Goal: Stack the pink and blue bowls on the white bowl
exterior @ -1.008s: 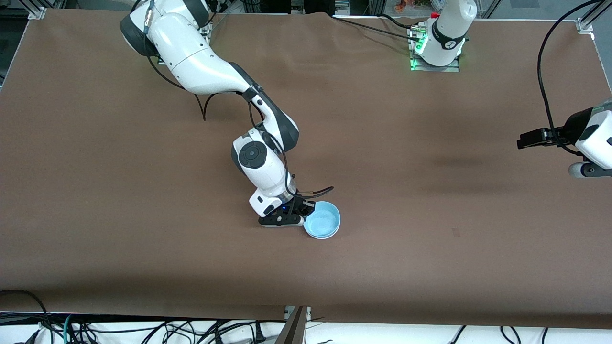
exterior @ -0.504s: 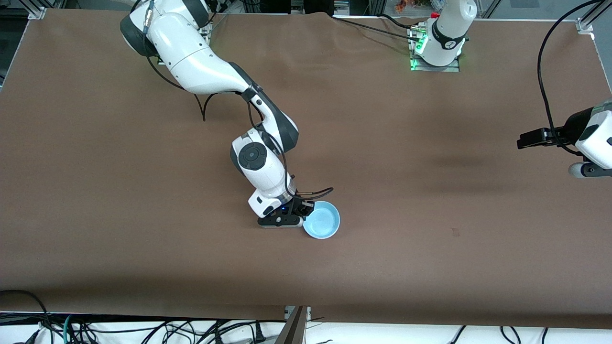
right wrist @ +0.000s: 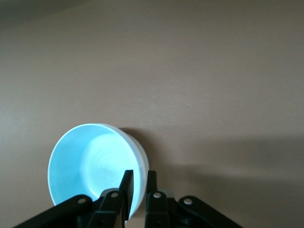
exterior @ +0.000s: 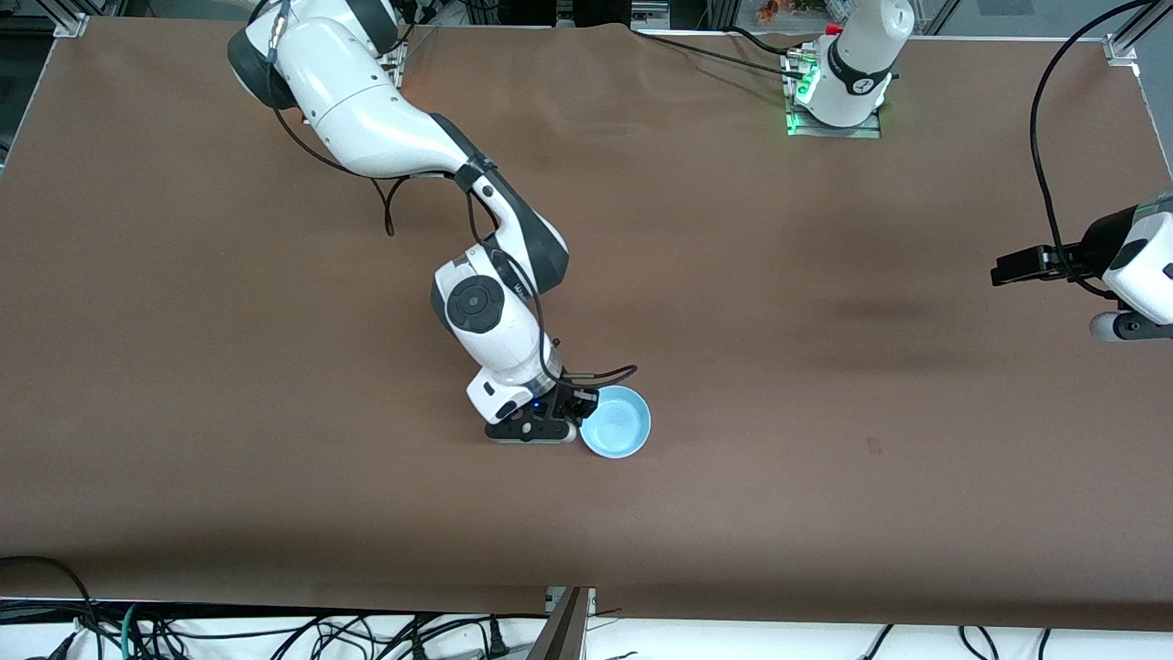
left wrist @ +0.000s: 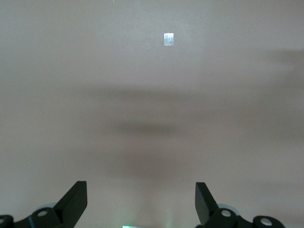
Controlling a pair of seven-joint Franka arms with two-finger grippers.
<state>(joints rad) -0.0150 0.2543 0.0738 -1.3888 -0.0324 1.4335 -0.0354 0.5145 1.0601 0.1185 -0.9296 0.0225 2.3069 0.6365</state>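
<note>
Light sky-blue round plastic bowl [exterior: 616, 422] sits unmoved; right gripper [right wrist: 137, 183], at its nine o'clock, has loosened, fingers straddling the rim. Left gripper [left wrist: 141, 199] waits, spread wide, empty.

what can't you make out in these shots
- Pink and white bowls: none shows in any view; only the blue bowl appears, and what lies under it is hidden by it.
- Right gripper: fingers straddle the bowl's rim, but whether they still pinch it is unclear; in the front view the wrist covers them.
- Left gripper: fingers stand open, their bases cut off by the wrist view's edge; in the front view the frame edge cuts off the arm behind it.
</note>
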